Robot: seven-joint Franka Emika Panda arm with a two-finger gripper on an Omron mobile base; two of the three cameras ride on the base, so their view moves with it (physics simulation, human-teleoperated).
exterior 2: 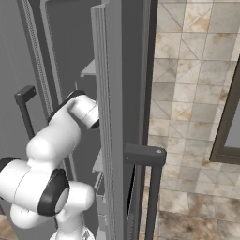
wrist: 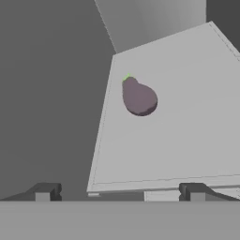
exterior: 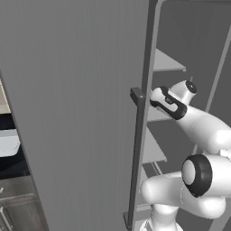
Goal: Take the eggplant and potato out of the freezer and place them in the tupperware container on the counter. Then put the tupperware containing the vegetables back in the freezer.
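Gripper [wrist: 120,192] is spread wide with nothing in it, aimed at the eggplant [wrist: 138,97] lying well ahead on a grey freezer shelf [wrist: 187,140], while the arm [exterior: 198,126] reaches in past the open door [exterior: 81,113].

A wall of beige and brown marbled tiles [exterior 2: 187,93] stood in even light, and a dark-framed window [exterior 2: 229,122] was set at its right edge.
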